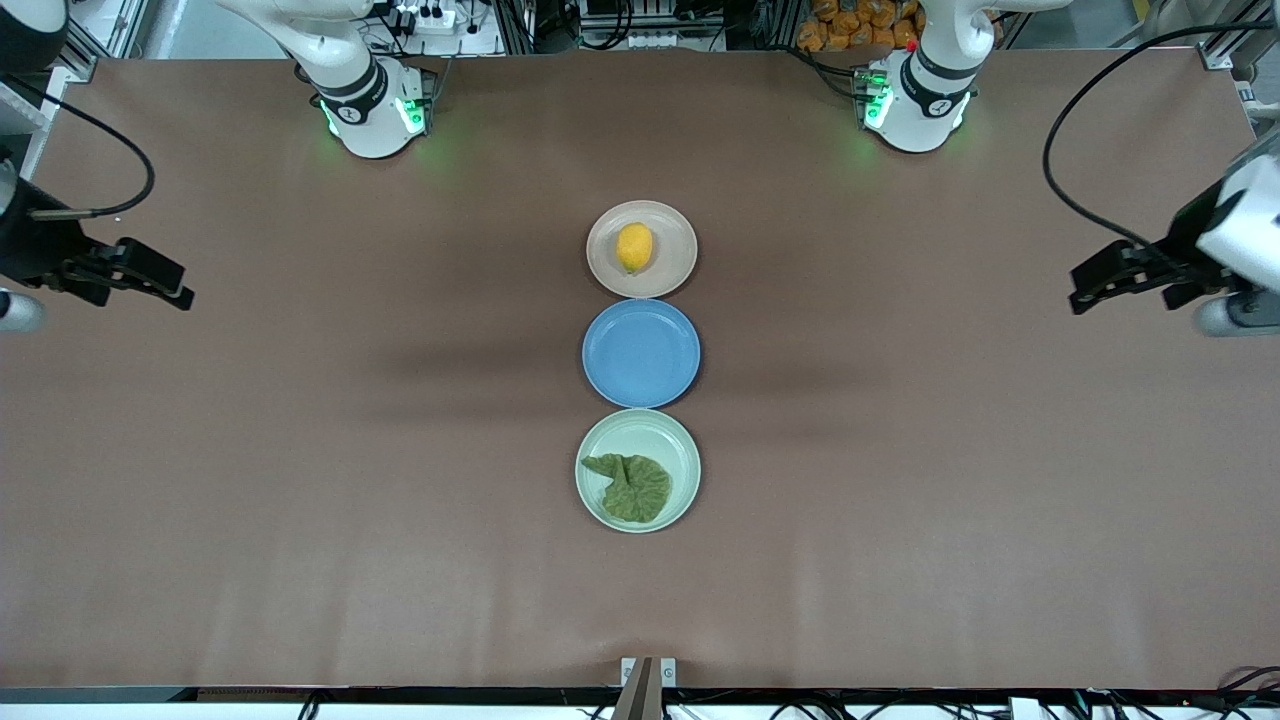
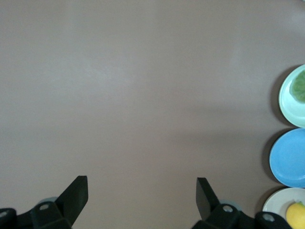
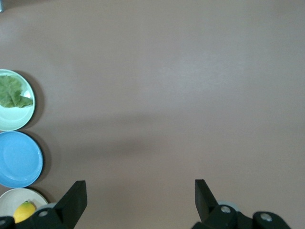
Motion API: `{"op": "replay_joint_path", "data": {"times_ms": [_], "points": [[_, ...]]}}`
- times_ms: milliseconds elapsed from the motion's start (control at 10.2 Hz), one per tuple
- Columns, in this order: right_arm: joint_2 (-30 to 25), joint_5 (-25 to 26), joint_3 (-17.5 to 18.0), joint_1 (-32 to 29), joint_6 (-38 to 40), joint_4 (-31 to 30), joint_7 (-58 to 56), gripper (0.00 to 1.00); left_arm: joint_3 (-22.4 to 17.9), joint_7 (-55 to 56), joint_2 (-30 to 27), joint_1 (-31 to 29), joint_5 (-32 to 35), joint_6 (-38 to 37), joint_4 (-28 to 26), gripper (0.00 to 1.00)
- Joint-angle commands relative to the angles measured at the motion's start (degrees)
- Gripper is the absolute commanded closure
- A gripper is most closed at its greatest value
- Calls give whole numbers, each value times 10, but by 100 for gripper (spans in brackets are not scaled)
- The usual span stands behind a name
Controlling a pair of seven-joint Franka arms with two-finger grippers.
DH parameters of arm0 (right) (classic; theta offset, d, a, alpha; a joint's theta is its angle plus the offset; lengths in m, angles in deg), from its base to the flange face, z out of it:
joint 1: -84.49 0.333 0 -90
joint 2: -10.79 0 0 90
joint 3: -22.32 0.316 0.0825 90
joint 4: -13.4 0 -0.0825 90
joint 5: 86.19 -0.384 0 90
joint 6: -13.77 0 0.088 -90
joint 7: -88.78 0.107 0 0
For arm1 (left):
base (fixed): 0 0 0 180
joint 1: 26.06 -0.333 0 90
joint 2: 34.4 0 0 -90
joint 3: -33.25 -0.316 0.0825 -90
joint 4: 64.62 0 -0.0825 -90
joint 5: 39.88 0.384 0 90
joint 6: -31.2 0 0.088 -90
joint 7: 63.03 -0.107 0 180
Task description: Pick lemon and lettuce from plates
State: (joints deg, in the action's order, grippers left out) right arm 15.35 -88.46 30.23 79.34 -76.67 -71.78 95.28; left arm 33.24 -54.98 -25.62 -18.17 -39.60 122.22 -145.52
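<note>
While both pincers (image 1: 170,290) (image 1: 1090,290) hang wide open and empty over the table's ends, lemon (image 1: 634,247) and lettuce (image 1: 632,485) lie well apart from them.

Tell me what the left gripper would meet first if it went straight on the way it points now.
Probably only bare table. The left gripper, jaws open, looks down at empty brown surface; the plates lie off to the side of its line, though depth is hard to judge.
</note>
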Motion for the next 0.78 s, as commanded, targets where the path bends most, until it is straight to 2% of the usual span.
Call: {"op": "replay_joint_path", "data": {"times_ms": [0, 293, 489, 684], "points": [[4, -36, -1, 23, 7, -3, 9, 0, 6, -8, 49, 43, -5, 59, 3, 0], [9, -63, -1, 54, 20, -9, 16, 0, 6, 5, 118, 111, -10, 170, 3, 0], [9, -86, -1, 86, 20, -34, 72, 0, 6, 7, 175, 152, -11, 288, 3, 0], [21, -89, 0, 135, 21, -40, 139, 0, 5, 30, 243, 199, -7, 437, 3, 0]]}}
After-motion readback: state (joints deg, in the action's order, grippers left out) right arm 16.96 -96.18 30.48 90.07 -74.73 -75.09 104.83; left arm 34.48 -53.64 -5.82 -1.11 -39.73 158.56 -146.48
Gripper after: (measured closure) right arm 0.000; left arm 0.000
